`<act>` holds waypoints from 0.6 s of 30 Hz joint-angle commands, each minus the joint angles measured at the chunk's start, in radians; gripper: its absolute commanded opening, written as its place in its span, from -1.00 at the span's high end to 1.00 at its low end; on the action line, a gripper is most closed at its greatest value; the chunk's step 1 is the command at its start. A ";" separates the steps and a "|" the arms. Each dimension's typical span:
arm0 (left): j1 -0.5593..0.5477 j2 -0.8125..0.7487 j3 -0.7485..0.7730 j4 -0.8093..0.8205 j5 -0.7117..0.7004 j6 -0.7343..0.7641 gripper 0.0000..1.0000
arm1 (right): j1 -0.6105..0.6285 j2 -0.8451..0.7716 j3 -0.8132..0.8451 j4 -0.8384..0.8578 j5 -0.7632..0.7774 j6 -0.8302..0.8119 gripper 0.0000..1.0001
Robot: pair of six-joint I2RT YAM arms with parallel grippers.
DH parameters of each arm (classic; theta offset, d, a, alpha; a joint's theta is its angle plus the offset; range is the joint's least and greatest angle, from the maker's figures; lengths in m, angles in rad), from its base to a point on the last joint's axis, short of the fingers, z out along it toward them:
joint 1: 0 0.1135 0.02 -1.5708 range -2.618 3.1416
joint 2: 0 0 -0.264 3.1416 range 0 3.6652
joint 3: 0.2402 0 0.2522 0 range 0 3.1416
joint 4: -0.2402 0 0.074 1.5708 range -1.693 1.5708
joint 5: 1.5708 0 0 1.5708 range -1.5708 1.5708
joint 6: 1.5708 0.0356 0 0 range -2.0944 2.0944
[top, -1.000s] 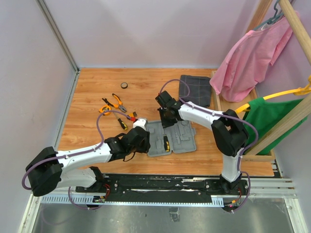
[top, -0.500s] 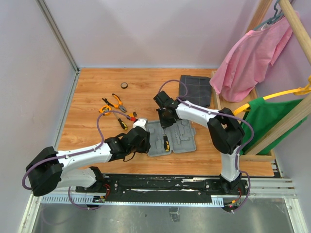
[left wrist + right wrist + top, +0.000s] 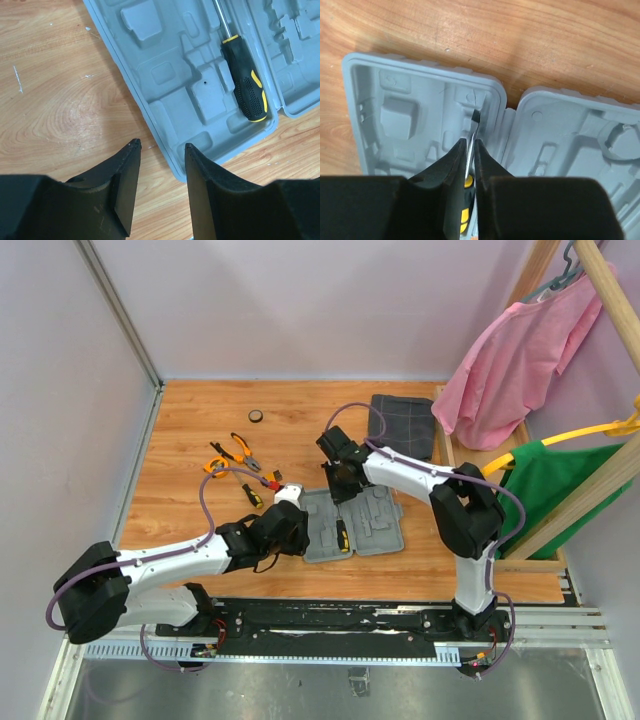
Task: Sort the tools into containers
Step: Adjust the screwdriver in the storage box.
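Left wrist view: my left fingers (image 3: 162, 146) stand partly open and there is nothing between them. They hang over the wooden worktop (image 3: 65, 100), just at the near corner of the grey tool case (image 3: 165, 80). The case lies open ahead of them and to their right. In its moulded bed, ahead and to the right of these fingers, lies a screwdriver (image 3: 247, 90) with a black and yellow handle (the metal shaft points away from me).

Right wrist view: my right fingers (image 3: 469, 145) are almost closed, and the thin shaft of the screwdriver passes between them. Its flat tip shows just ahead of the fingertips, over one half of the case. A bit of yellow handle shows behind them. The other half of the case lies to the right of these fingers.

Top view: the open case sits to the right of my left fingers and under my right fingers, with the screwdriver in its left half. Orange-handled pliers (image 3: 243, 452) and a few more small tools lie on the worktop beyond my left fingers. A dark folded cloth (image 3: 402, 425) lies beyond my right fingers.
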State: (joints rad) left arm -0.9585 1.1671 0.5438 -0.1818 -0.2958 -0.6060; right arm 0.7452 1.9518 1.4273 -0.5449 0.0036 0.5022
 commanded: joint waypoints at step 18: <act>0.118 0.281 0.373 0.035 0.007 0.021 0.08 | 0.038 -0.483 -0.460 0.153 -0.059 0.156 0.73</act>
State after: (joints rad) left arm -0.8867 1.3926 0.8669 -0.1577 -0.2993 -0.5800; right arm 0.7509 1.5307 1.0279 -0.4515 -0.0326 0.5732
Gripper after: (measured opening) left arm 0.456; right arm 0.135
